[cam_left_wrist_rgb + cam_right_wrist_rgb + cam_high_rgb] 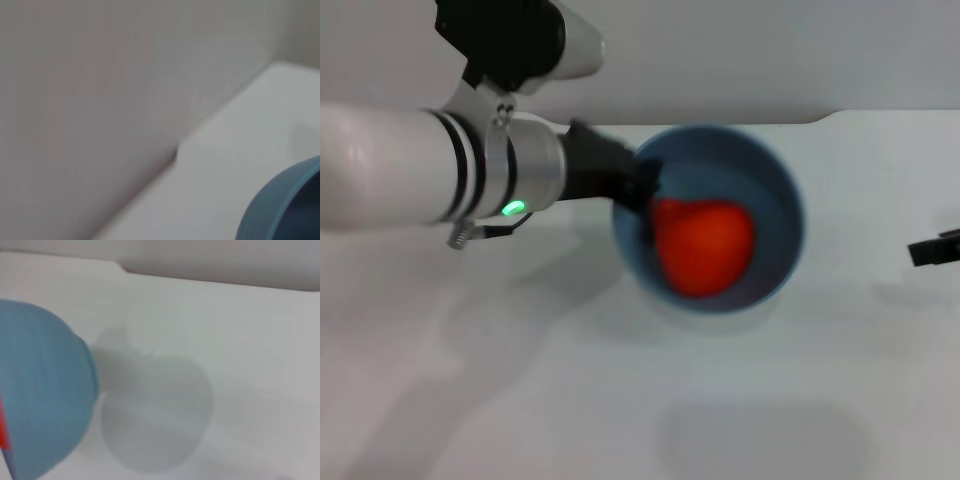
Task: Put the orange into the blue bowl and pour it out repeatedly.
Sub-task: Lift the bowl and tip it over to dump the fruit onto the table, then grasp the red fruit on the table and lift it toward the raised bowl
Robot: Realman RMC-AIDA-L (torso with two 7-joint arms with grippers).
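The white bench (500, 400) carries nothing that touches it in the head view. A soft round shadow lies on it below the bowl, and the right wrist view shows the same shadow set apart from the bowl's underside, so I judge the bowl is held up in the air, not standing.

The left arm reaches in from the left side, and the left tool (645, 195) pinches the near-left rim of the blue bowl (775, 215), one dark finger inside the wall and the rest outside. The bowl's mouth faces up toward the head camera, so it looks close to level or only slightly tipped; the exact tilt I cannot tell.

The orange (705, 245) sits inside the bowl, low against the side nearest the robot. So the loading half of a cycle is done: fruit in, bowl lifted. What is left, as I read it, is the pour itself, tipping the bowl until the orange rolls out onto the bench, then putting it back in and repeating. How many rounds are already done cannot be read from here.

The right tool (935, 248) shows only as a dark tip at the right edge, well apart from the bowl; whether it is spread or pressed together I cannot tell.
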